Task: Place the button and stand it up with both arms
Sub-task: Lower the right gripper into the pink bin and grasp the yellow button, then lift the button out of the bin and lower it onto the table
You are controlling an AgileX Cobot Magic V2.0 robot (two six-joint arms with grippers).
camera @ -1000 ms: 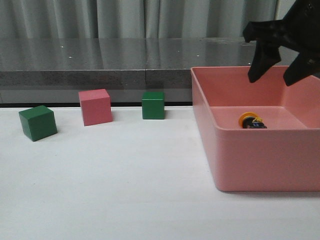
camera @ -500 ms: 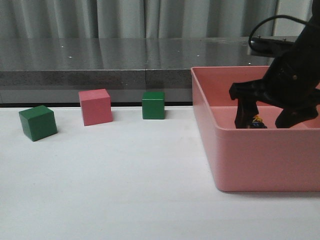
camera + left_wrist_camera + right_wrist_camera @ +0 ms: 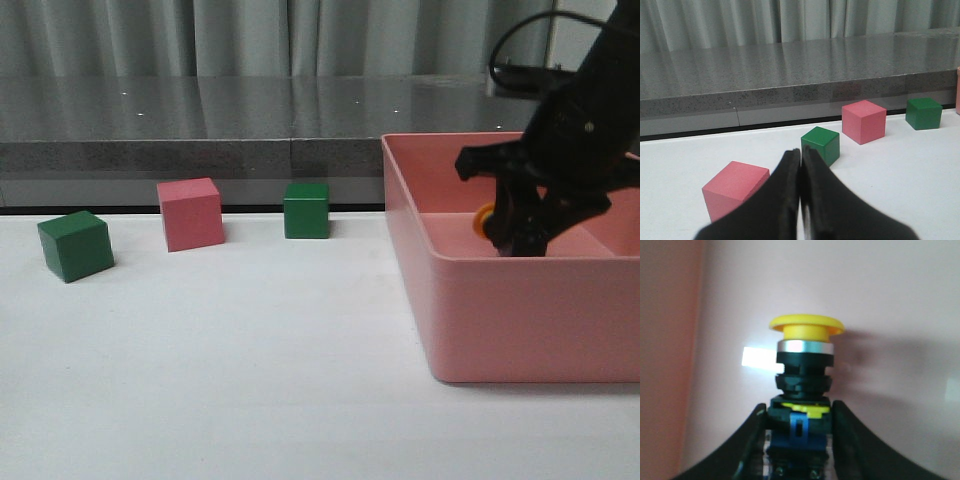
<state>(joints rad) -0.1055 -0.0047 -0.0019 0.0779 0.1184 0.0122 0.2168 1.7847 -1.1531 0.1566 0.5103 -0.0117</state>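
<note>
At the far left of the table point(image 3: 250, 380) sits a green cube point(image 3: 75, 245), then a pink cube point(image 3: 191, 213) and a second green cube point(image 3: 306, 210), all well apart from the action; the left wrist view shows one more pink cube point(image 3: 735, 190) close to the left gripper point(image 3: 800, 165), whose fingers are pressed together on nothing. That arm is out of the front view and far from the work. To the right stands the pink bin point(image 3: 520, 320), and the right gripper point(image 3: 520, 240) reaches down inside it. The button point(image 3: 805, 385) lies between its two fingers point(image 3: 747, 440): they bracket the blue base block, and the black body and yellow cap point straight away from the fingertips, so the long axis runs in line with the gripper. The fingers look clamped on the base, though contact is hard to confirm. From the front only a sliver of yellow cap shows beside the gripper, low in the bin. The right arm is plainly the one in charge here. The bin's near and left walls stand in the way of any sideways carry, so lifting the button clear of the rim likely comes first.
</note>
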